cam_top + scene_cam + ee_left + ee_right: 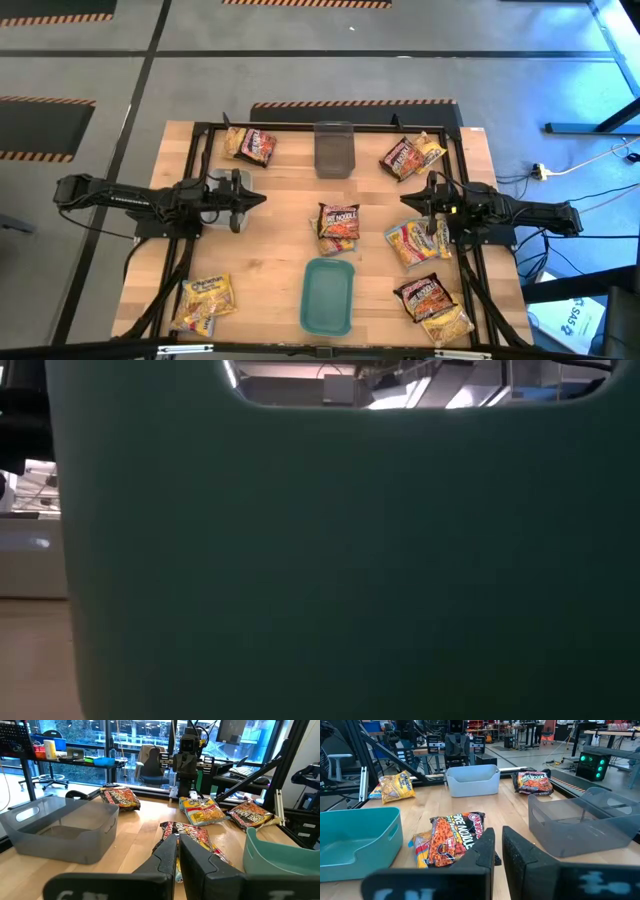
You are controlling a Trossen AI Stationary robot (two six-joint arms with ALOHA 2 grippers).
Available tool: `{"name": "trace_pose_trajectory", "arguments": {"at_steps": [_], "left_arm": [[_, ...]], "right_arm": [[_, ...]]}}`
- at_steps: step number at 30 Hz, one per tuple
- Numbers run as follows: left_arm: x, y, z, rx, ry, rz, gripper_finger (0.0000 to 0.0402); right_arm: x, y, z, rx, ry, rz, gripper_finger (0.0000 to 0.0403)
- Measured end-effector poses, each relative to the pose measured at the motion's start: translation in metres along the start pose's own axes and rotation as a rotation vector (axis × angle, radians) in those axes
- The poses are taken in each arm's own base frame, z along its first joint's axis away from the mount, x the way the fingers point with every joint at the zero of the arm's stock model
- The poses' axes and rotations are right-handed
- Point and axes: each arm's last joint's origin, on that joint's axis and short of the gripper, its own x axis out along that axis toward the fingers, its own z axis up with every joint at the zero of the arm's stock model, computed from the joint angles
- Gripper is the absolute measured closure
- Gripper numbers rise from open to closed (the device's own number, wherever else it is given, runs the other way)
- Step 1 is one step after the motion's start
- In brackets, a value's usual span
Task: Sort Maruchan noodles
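Note:
Maruchan noodle packets lie scattered flat on the wooden table. A dark red one (338, 222) sits at the centre on top of a yellow one. Others lie at the far left (250, 145), far right (410, 155), right (415, 243), near right (432, 305) and near left (205, 303). My left gripper (262, 200) hovers level at the left, shut and holding nothing. My right gripper (403, 200) hovers level at the right, also shut with nothing in it. Both point toward the centre packet (187, 832) (455, 837).
A teal tray (328, 295) stands near the front centre, and its wall (340, 560) fills the low view. A clear grey tub (334, 148) stands at the far centre. A pale tub (472, 780) stands by the left arm.

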Motion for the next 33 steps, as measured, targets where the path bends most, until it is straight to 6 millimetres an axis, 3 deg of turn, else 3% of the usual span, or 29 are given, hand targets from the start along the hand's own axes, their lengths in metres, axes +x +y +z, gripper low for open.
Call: {"name": "trace_pose_trajectory", "arguments": {"at_steps": [18, 29, 33], "left_arm": [[0.000, 0.000, 0.001, -0.006, -0.009, -0.001, 0.0388], [-0.006, -0.003, 0.033, -0.061, -0.340, -0.047, 0.0388], [-0.009, -0.002, 0.041, -0.024, -0.436, 0.010, 0.0388]], "right_arm": [[0.000, 0.000, 0.000, -0.010, -0.001, -0.001, 0.0382], [0.000, 0.000, 0.002, -0.086, -0.024, 0.001, 0.0382], [0.000, 0.001, 0.005, 0.006, -0.055, 0.020, 0.0382]]}}
